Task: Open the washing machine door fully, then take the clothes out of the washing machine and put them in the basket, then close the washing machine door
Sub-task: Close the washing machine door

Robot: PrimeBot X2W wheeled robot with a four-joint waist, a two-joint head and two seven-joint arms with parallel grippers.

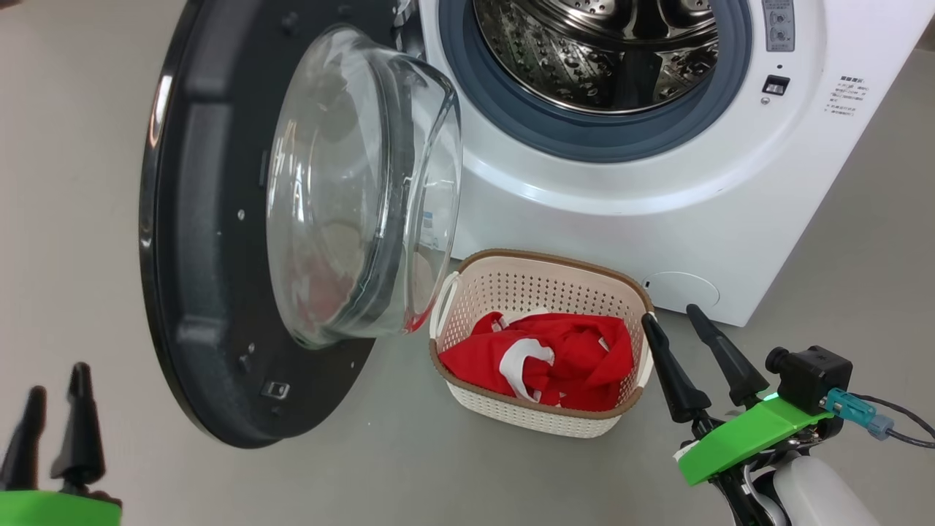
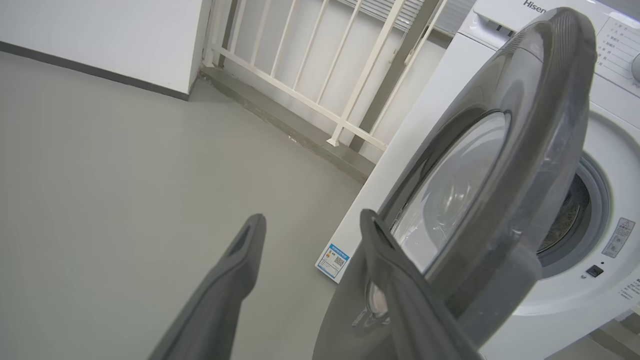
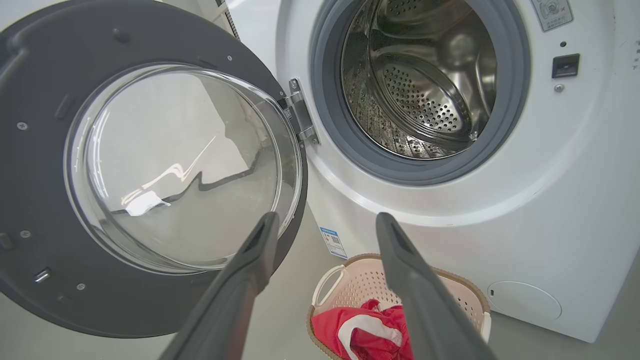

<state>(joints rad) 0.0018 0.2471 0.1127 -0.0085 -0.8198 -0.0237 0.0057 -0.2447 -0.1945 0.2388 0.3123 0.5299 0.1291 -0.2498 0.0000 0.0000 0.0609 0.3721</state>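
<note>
The door [image 1: 212, 241] stands swung wide to the left of the washer [image 1: 657, 219], leaving the drum [image 1: 606, 51] mouth free; the drum looks bare as far as it shows. The basket [image 1: 544, 257] sits on the floor just before the washer's front, below that mouth (a short drop for laundry), with the clothes [image 1: 555, 358] bunched inside. By my judgement only the closing is left. The left gripper [image 1: 57, 383] hovers near the door's outer face and the right gripper [image 1: 670, 315] near the basket's right rim, both spread wide, empty, apparently touching nothing.
</note>
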